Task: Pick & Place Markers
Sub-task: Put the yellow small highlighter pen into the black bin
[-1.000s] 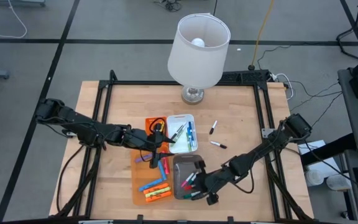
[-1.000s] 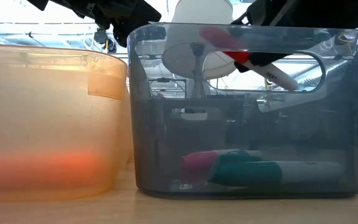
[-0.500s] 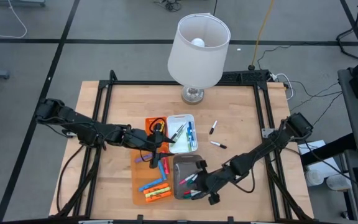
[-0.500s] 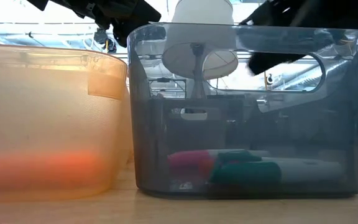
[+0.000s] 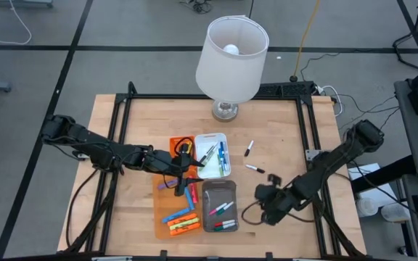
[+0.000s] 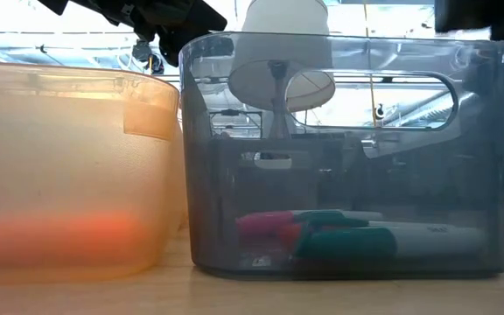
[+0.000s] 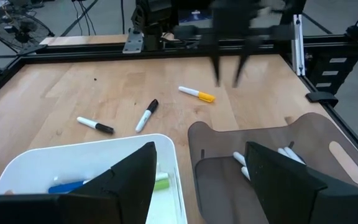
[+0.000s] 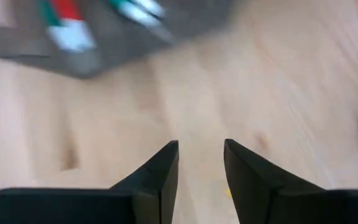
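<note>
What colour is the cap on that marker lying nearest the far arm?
Orange-yellow; the marker has a white body, seen best in the left wrist view.

The high view looks straight down on the whole bench (image 5: 281, 138) from well above. The low view sits at bench-top height, almost against the grey tray (image 6: 348, 149) and orange tray (image 6: 68, 175), facing the lamp (image 6: 280, 52). The left wrist view faces across the bench over the white tray (image 7: 73, 162). The right wrist view looks down at bare bench close up. All views share the grey tray.
</note>
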Robot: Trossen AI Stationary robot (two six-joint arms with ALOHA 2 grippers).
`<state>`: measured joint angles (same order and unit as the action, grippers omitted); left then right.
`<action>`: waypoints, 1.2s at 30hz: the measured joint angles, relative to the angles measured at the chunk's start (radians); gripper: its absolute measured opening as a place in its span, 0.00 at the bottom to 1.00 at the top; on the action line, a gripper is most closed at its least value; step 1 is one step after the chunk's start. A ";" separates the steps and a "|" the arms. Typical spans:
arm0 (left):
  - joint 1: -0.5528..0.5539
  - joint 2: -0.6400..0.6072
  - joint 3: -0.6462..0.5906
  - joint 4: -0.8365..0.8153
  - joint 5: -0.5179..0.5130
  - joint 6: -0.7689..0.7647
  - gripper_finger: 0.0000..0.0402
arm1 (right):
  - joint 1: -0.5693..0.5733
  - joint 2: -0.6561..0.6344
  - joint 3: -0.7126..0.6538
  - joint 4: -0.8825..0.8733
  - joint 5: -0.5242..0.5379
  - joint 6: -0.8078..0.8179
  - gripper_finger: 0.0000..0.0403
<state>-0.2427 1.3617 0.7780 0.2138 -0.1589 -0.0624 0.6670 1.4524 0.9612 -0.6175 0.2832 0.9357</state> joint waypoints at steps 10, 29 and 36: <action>0.000 0.000 0.000 -0.003 0.000 0.000 0.62 | 0.005 -0.110 -0.215 0.028 -0.105 0.131 0.28; 0.000 0.000 0.000 -0.003 0.000 -0.002 0.62 | -0.011 -0.136 -0.389 0.311 -0.189 0.190 0.28; 0.000 0.000 0.000 -0.002 0.000 -0.002 0.62 | -0.071 -0.136 -0.390 0.368 -0.177 0.061 0.28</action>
<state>-0.2427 1.3617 0.7780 0.2122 -0.1589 -0.0643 0.5956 1.3163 0.5716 -0.2491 0.1061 0.9967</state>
